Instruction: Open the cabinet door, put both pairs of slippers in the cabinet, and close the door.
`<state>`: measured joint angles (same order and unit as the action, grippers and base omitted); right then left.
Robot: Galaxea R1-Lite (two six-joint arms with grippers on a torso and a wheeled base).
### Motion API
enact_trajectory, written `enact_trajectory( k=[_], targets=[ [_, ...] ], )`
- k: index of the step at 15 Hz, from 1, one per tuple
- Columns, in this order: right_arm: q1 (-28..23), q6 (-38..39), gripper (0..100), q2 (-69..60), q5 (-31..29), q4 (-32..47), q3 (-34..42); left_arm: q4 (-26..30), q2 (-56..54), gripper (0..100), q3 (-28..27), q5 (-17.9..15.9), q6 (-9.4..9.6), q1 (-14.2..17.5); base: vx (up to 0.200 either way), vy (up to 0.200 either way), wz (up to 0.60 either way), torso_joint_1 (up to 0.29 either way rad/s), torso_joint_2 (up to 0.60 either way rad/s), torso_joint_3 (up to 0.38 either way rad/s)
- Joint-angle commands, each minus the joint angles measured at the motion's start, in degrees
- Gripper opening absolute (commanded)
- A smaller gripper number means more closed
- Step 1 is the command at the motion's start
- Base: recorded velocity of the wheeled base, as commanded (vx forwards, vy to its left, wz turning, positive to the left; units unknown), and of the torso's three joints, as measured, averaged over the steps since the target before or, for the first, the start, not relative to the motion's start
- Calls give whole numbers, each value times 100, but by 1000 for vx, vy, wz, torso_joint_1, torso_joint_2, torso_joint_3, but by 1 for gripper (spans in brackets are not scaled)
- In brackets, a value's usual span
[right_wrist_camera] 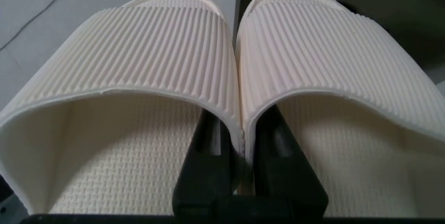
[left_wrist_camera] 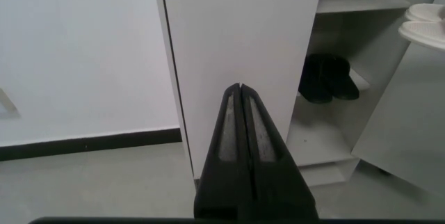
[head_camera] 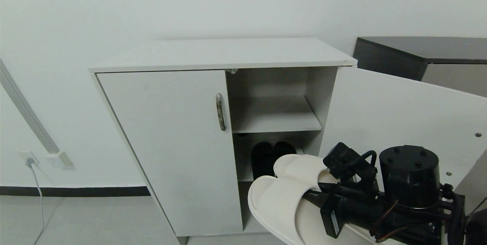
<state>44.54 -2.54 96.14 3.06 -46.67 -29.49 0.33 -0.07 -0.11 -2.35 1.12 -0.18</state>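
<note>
Right hand [right_wrist_camera: 240,156]: gripping the white slippers [head_camera: 289,193] by their touching inner sides, beside the open door [head_camera: 399,115].
Left hand [left_wrist_camera: 240,113]: clenching on nothing, facing the cabinet [head_camera: 163,142].
Black slippers [head_camera: 272,157]: sitting inside the cabinet.

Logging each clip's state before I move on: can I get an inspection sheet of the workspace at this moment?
Surface: grey floor, white cabinet standing on it.
Job's things: right door open, left door closed; black slippers on a lower shelf inside; white slippers held before the opening.
Clutter: nothing seen.
Grippers: right gripper shut on white slippers' inner sides; left gripper shut, empty.
Cables: cable hanging from a wall socket left of the cabinet.
Surroundings: white wall; dark furniture at right.
</note>
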Motion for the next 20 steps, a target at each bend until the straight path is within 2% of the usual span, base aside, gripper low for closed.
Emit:
enact_trajectory(
  k=[1,4,17,18,20],
  targets=[
    [2,-1,0,2,2,0,5,2,7,0,2,-2,2,1,0,0,0,-71,452,378],
    [10,-1,0,11,2,0,5,2,7,0,2,-2,2,1,0,0,0,-28,406,360],
    [63,7,0,257,-51,-18,-75,2,7,0,2,-2,2,1,0,0,0,-4,30,29],
    [186,60,0,345,-218,-44,-198,2,7,0,2,-2,2,1,0,0,0,0,0,0],
    [450,359,0,626,-956,-36,-505,2,7,0,2,-2,2,1,0,0,0,0,0,0]
  ],
)
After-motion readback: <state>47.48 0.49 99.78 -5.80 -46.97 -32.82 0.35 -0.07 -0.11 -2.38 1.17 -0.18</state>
